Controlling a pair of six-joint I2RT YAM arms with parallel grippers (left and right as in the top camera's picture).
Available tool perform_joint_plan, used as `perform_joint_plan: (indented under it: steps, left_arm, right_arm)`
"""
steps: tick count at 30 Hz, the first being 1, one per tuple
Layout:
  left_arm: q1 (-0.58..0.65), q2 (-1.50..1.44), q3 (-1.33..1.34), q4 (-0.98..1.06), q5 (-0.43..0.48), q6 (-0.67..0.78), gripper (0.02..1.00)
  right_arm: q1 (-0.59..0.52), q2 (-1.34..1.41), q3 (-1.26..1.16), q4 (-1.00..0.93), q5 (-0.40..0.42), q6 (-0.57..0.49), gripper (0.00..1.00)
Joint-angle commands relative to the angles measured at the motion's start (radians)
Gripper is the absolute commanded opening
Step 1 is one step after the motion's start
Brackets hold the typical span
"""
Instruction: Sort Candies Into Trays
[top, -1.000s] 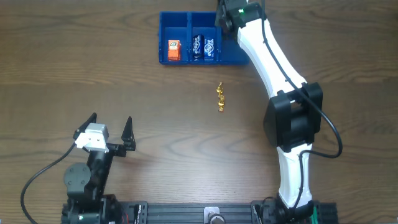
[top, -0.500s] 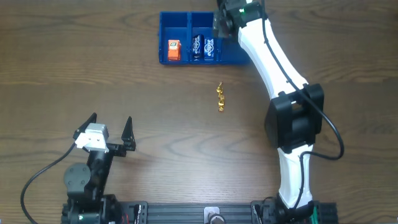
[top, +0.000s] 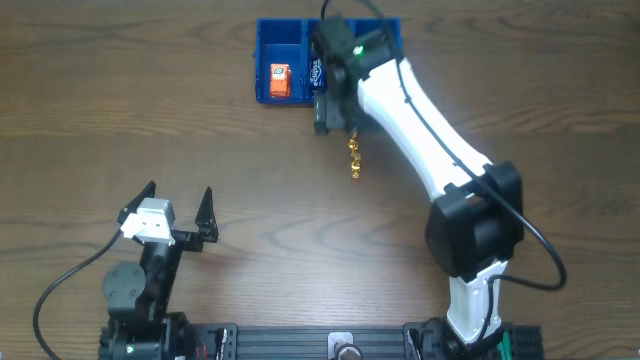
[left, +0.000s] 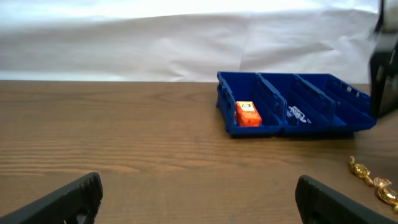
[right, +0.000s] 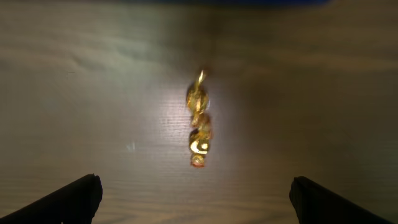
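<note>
A small cluster of gold-wrapped candies lies on the wooden table just in front of the blue tray. My right gripper hangs open above the table between tray and gold candies; in its wrist view the gold candies lie ahead, centred between the fingers, with nothing held. An orange candy sits in the tray's left compartment, and blue-wrapped candy in the middle one is partly hidden by the right arm. My left gripper stands open and empty at the near left.
From the left wrist, the blue tray appears far off with the orange candy, blue candy and gold candies to its side. Bare wooden table spreads left and right of the tray.
The right arm swung from over the tray's right end to the left and toward the near side, now over the gold candies. The left arm stayed still.
</note>
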Motion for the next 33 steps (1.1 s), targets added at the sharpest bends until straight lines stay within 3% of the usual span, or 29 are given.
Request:
perform_joint_plan:
  steps: [1,9,23,26,33]
  left_arm:
    - [0.006,-0.007,-0.021,-0.031,0.018,0.014,0.998]
    - [0.006,-0.007,-0.021,-0.031,0.018,0.014,0.998]
    - [0.006,-0.007,-0.021,-0.031,0.018,0.014,0.998]
    - [0.006,-0.007,-0.021,-0.031,0.018,0.014,0.998]
    - [0.006,-0.007,-0.021,-0.031,0.018,0.014,0.996]
  right_arm:
    - [-0.003,0.021,-0.212,0.134,-0.082,0.035,1.0]
    - [-0.003,0.022,-0.373,0.327,-0.096,0.047,1.0]
    - [-0.004,0.026,-0.41,0.391,-0.079,0.058,0.996]
    - [-0.004,0.026,-0.41,0.392,-0.069,0.063,0.939]
    - [-0.004,0.026,-0.41,0.392,-0.057,0.077,0.61]
